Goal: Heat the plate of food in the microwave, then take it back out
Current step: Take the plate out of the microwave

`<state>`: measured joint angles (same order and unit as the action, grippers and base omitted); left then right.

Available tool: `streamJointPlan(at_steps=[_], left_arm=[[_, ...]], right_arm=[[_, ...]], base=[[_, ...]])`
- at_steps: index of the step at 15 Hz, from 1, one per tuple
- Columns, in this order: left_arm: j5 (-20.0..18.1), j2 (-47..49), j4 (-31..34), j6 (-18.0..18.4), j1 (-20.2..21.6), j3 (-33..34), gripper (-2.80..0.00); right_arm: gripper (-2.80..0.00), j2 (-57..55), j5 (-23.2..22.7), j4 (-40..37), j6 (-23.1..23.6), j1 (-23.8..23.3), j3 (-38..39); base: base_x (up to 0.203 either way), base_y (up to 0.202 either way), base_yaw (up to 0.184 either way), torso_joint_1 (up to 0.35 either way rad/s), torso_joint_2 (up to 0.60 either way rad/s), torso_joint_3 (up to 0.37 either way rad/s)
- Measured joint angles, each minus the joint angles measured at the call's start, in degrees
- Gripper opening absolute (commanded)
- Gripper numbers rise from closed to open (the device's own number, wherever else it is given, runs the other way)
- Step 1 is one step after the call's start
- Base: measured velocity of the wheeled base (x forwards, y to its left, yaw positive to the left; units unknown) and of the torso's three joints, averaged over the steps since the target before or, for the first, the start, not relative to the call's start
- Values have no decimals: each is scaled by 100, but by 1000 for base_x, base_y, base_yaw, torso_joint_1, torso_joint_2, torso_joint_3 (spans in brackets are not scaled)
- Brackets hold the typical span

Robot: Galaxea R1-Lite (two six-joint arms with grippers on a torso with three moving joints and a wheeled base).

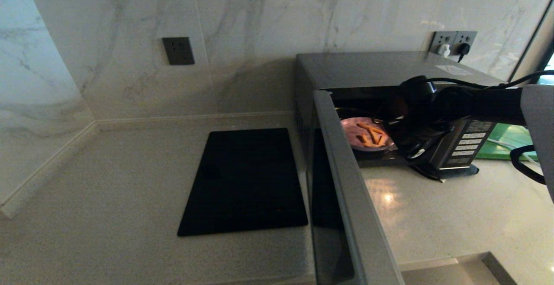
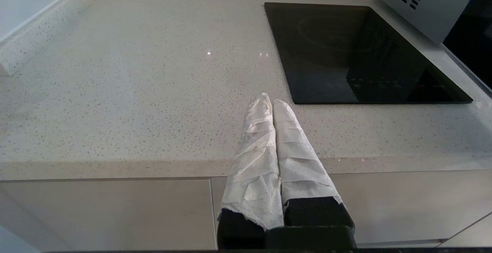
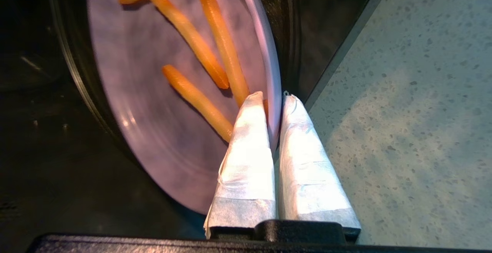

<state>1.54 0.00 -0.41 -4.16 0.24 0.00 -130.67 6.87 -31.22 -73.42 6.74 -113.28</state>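
Note:
The microwave point(image 1: 368, 66) stands on the counter with its door point(image 1: 346, 198) swung wide open toward me. Inside its dark cavity lies the pale lilac plate of food point(image 1: 365, 134), bearing several orange fry-like sticks point(image 3: 192, 37). My right gripper point(image 3: 273, 96) reaches into the cavity mouth and is shut on the plate's rim point(image 3: 265, 57), one white-wrapped finger over the plate and one under it. In the head view the right gripper's black body point(image 1: 415, 116) covers the plate's right side. My left gripper point(image 2: 269, 100) hangs shut and empty over the counter's front edge.
A flat black slab point(image 1: 244, 181) is set into the speckled counter point(image 1: 108, 198) left of the microwave. A green board point(image 1: 508, 140) lies behind the microwave's button panel point(image 1: 469, 144). Wall sockets point(image 1: 452, 42) with plugs sit above. Marble walls close the back and left.

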Motion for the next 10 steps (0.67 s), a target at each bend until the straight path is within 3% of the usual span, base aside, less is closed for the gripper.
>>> streamJointPlan(at_steps=[10], left_arm=[[2, 0, 0, -2, 0, 0, -280]], right_arm=[[-280, 659, 25, -304, -9, -9, 338]], base=[[0, 0, 0, 0, 0, 0]])
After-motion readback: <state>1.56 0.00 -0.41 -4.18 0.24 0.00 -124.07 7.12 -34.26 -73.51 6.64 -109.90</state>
